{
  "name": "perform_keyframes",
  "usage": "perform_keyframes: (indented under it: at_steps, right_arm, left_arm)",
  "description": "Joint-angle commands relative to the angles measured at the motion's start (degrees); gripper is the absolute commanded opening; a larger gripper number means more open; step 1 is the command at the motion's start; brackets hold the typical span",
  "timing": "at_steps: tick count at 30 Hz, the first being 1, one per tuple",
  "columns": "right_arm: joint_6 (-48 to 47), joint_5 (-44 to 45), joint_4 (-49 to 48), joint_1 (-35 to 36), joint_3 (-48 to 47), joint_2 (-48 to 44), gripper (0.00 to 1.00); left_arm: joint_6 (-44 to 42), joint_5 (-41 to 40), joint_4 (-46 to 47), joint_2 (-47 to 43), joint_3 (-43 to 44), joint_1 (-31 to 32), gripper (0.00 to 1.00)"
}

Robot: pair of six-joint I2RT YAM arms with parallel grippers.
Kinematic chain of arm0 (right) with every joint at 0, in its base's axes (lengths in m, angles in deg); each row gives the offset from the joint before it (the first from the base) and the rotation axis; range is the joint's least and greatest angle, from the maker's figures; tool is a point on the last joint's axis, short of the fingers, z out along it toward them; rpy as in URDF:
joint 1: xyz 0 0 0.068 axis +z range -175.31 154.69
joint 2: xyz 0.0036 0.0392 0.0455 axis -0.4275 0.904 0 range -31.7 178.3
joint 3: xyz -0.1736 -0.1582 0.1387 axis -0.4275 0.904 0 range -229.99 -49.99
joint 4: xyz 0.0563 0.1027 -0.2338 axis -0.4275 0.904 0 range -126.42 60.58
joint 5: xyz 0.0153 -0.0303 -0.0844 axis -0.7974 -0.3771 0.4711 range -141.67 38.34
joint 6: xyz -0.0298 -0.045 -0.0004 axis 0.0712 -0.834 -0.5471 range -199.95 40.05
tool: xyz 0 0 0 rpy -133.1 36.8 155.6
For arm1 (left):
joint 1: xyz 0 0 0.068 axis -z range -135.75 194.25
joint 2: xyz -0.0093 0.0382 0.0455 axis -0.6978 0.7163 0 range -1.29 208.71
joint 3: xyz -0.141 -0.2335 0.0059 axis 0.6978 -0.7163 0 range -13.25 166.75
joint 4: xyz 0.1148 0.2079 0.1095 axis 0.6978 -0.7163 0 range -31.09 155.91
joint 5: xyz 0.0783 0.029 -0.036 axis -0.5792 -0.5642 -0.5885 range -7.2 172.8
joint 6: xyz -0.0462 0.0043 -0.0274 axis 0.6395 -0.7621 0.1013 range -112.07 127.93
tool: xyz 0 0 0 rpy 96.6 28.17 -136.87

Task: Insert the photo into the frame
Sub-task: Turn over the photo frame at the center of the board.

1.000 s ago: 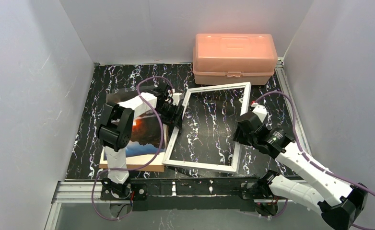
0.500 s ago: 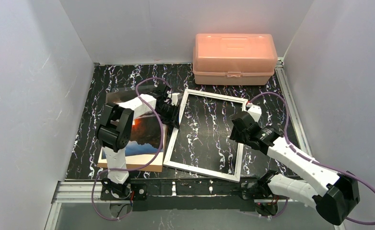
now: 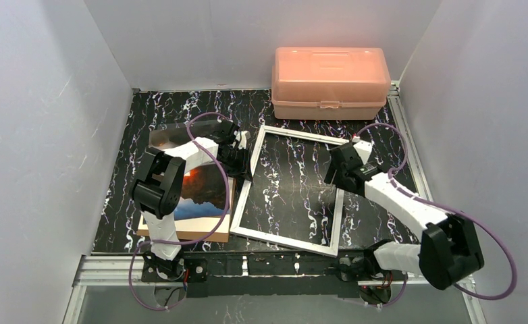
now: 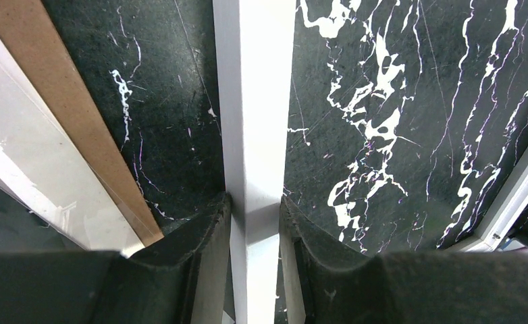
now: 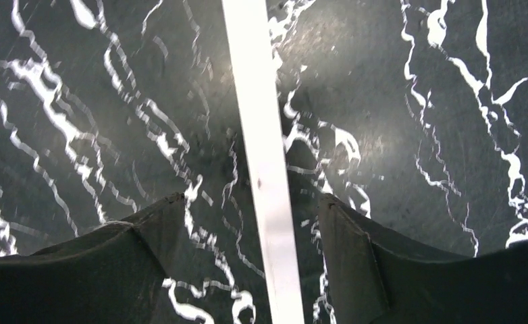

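The left tool is clamped on the frame. Its two dark fingers press against either side of the white left rail, which runs straight ahead of it. Just to this tool's left is the edge of the brown board, lying on the black marbled surface. The photo rests on that board, to the left of the left tool and outside the frame. The right tool sits astride the frame's right rail with its fingers spread apart, and a gap shows between each finger and the rail. The frame lies on the surface between the two tools. Beyond both tools, at the far wall, stands the pink box.
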Motion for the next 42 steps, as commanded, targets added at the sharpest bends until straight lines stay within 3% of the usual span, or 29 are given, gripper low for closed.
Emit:
perform_keyframes:
  at_steps: [1,11,22,33,37,42]
  right_arm:
    - [-4.02,-3.38,-10.03,-5.80,0.68,4.56,0.82]
    - [-8.36,-18.20,-22.97,-9.84,-1.99,17.62,0.83]
    - [-9.10,-20.24,-23.61,-10.12,-11.31,26.16,0.80]
    - [-10.13,-16.78,-20.68,-10.44,-15.58,27.39,0.79]
    - [-10.24,-12.11,-18.73,-10.45,-15.64,23.02,0.85]
    - [-11.13,-9.07,-16.70,-6.96,-18.26,16.91,0.89]
  left_arm:
    - [0.29,-3.57,-2.58,0.13,-1.84,0.12,0.17]
    - [-3.00,-0.42,-1.94,-1.23,-3.10,0.12,0.17]
    - [-5.69,3.89,-2.56,0.02,-2.09,0.29,0.17]
    - [-7.75,3.45,-5.09,1.57,2.63,0.25,0.18]
    - [-9.76,5.73,-9.92,0.13,5.78,-0.32,0.31]
    - [-15.46,11.09,-21.69,-4.81,12.67,-5.88,0.70]
